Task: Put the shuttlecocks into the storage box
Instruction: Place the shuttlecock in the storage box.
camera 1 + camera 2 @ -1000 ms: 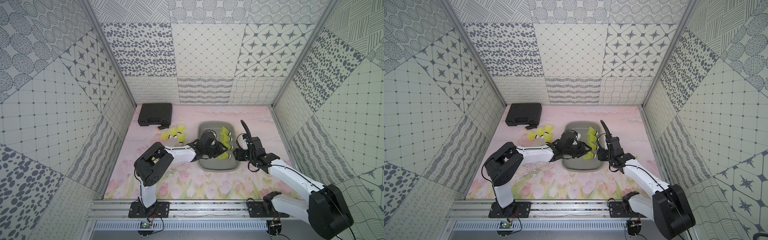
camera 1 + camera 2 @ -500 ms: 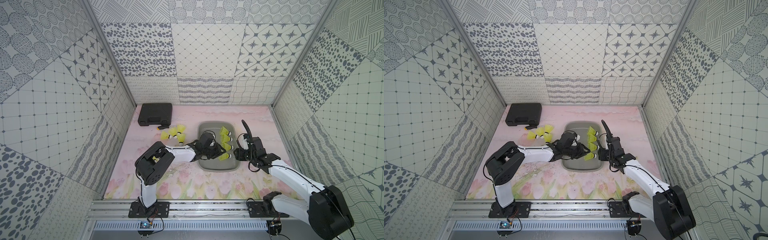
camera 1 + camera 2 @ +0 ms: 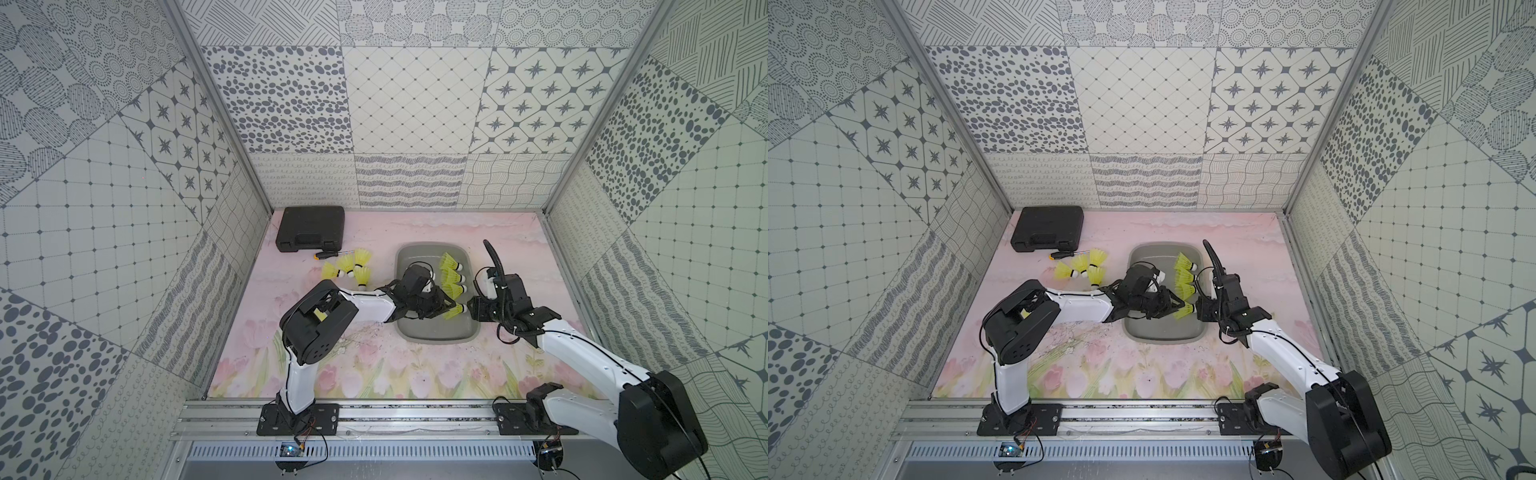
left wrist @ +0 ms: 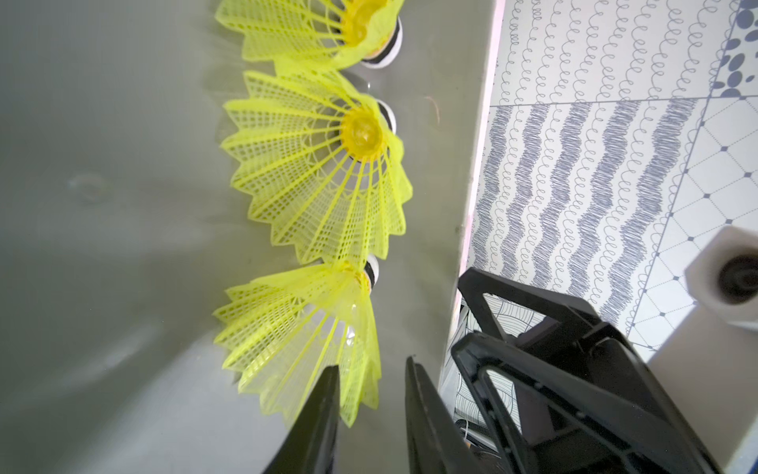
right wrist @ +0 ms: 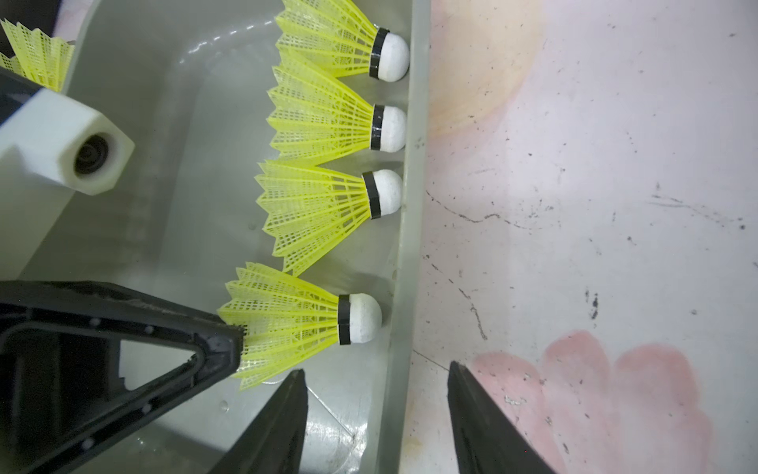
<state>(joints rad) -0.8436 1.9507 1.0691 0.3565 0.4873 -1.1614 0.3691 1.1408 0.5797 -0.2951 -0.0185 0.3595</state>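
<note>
In both top views my left arm (image 3: 365, 309) hides much of the left side of the shallow grey plastic tray (image 3: 432, 332). The left pincer (image 3: 451, 305) overlaps the skirt of the neon yellow-green plastic shuttlecock (image 3: 457, 311) at its tips, and I cannot tell whether it is pinched. A yellow scrap (image 3: 319, 314) shows through that arm's elbow, too little to identify. In the right wrist view the right pincer (image 5: 376, 367) runs off the edge, fingers cut short. The farthest shuttlecock (image 5: 328, 45) has its skirt cropped too.
</note>
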